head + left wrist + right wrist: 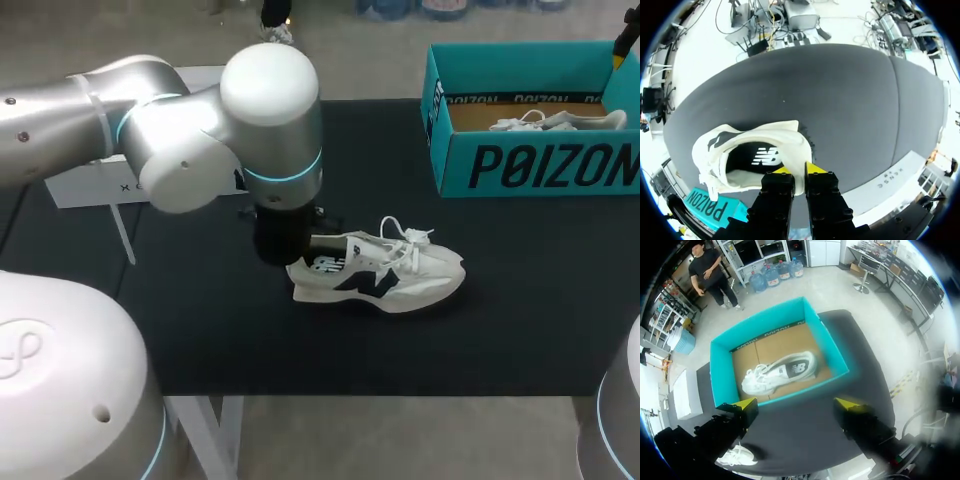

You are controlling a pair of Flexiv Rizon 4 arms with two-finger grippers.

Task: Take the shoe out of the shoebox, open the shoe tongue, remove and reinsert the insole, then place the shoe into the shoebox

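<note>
A white sneaker (380,275) with a dark side logo lies on its sole in the middle of the black mat, toe toward the right. My left gripper (799,171) is shut on the heel collar of this sneaker (747,150), one finger inside the opening and one outside. In the head view my left wrist (272,100) hides that grip. The teal shoebox (530,165) stands open at the back right with a second white sneaker (555,121) in it. My right gripper (796,404) hangs open and empty high above the shoebox (722,370) and its sneaker (780,371).
A white box lies at the back left of the table, on the black mat (200,330). It also shows at the mat's edge as a white box (900,172) in the left wrist view.
</note>
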